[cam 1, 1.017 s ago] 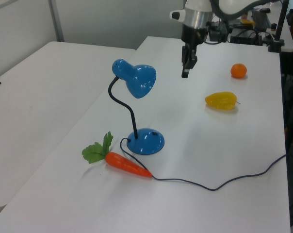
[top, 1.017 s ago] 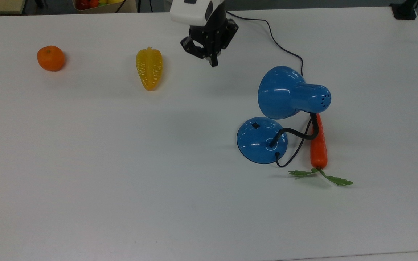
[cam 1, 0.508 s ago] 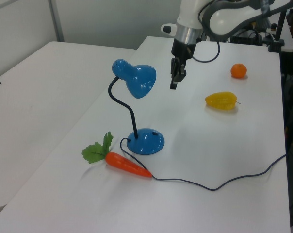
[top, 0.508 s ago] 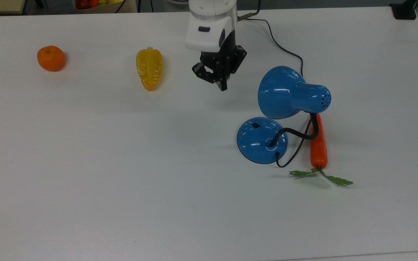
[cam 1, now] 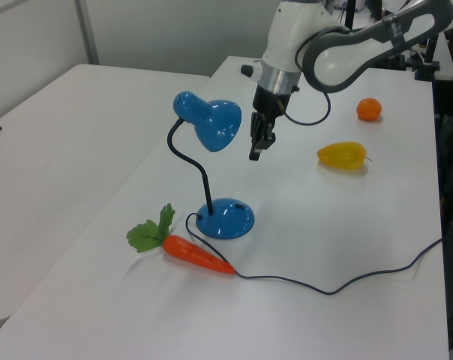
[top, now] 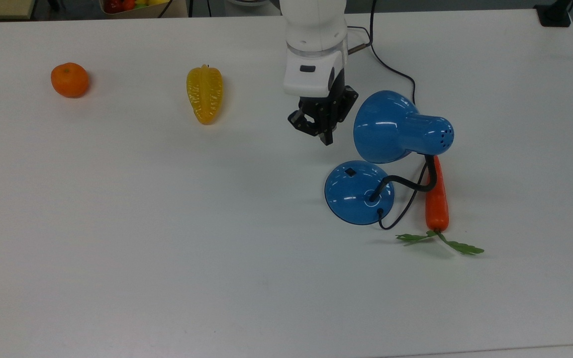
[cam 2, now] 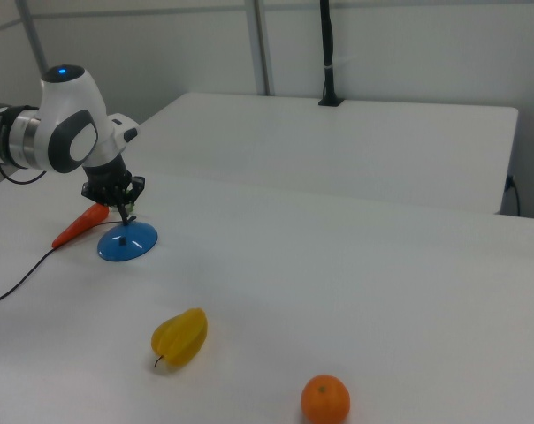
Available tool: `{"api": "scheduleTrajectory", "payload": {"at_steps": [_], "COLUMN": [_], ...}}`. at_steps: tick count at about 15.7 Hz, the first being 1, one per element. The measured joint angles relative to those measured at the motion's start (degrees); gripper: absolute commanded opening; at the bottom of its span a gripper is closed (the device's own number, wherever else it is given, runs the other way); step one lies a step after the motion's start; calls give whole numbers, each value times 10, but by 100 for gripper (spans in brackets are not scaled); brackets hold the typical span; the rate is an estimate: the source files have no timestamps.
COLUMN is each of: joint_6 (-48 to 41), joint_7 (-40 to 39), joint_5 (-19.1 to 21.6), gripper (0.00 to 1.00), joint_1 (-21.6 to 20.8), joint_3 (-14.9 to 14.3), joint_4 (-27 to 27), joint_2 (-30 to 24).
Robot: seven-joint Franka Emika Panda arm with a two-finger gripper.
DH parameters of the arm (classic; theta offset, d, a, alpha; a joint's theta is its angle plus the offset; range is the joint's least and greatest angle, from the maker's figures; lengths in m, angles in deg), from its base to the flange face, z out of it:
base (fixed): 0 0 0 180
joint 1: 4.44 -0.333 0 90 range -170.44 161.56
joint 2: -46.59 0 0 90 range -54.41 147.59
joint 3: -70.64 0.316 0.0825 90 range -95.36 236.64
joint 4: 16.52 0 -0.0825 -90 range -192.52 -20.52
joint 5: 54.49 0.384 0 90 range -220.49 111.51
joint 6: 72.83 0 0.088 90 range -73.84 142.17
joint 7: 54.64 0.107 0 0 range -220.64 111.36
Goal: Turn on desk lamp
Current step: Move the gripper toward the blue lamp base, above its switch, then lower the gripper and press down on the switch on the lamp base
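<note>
The glossy blue desk lamp (top: 388, 149), with its bell-shaped shade, bendy black neck and round domed base, stands toward the top view's right side of the white surface (top: 167, 248), well in from every edge. Its small black switch (top: 350, 172) sits on the part of the base that faces the arm. The black two-finger claw (top: 325, 137) hangs in the air just beside the rim of the shade, above and short of the base; its fingers look drawn together into 1 narrow tip, gripping nothing.

The main risk, as I judge it, is the shade. It overhangs the base close to the switch, and in the left view the claw (cam 1: 254, 152) sits just beside the shade's mouth, so a straight descent could clip the rim and swing the bendy neck or tip the lamp.

A second risk is the push itself: the dome is glossy and curved, so a tip landing off the switch could skid or shove the light base across the surface toward the orange plastic carrot (top: 436, 196) with green leaves lying just beside it.

The thin black cord (top: 391, 67) trails under the arm toward the far edge and could snag the wrist.
</note>
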Motion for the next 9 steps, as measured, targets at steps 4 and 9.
{"api": "scheduleTrajectory", "payload": {"at_steps": [4, 9], "joint_6": [22, 30], "joint_7": [0, 0], "joint_5": [0, 0], "gripper": [0, 0], "joint_1": [0, -2], "joint_3": [10, 17], "joint_4": [0, 0], "joint_2": [15, 33]}}
